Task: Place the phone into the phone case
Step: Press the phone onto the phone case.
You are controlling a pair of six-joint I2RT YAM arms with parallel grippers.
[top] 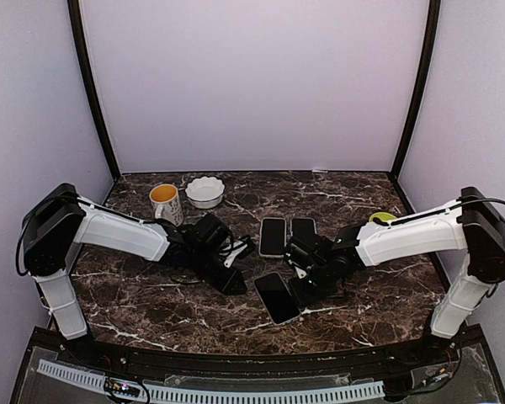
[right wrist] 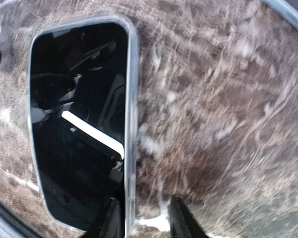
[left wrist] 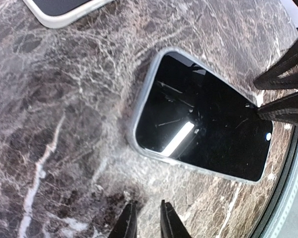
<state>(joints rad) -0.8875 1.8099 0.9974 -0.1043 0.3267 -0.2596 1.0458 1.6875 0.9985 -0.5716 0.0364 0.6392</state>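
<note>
The phone [top: 276, 297] lies flat and screen up on the table [top: 151, 303], near its front edge, between the two arms, with a clear case rim showing around it. The right gripper [right wrist: 146, 220] hangs over the phone's long edge with its jaws apart, one finger over the screen and the other over bare marble, clamping nothing. The left gripper [left wrist: 149, 223] sits just beside the phone, with its fingers only narrowly apart and nothing between them. Two more phones [top: 286, 234] lie side by side farther back, and a mug [top: 166, 202] and bowl [top: 205, 192] stand at the rear left.
</note>
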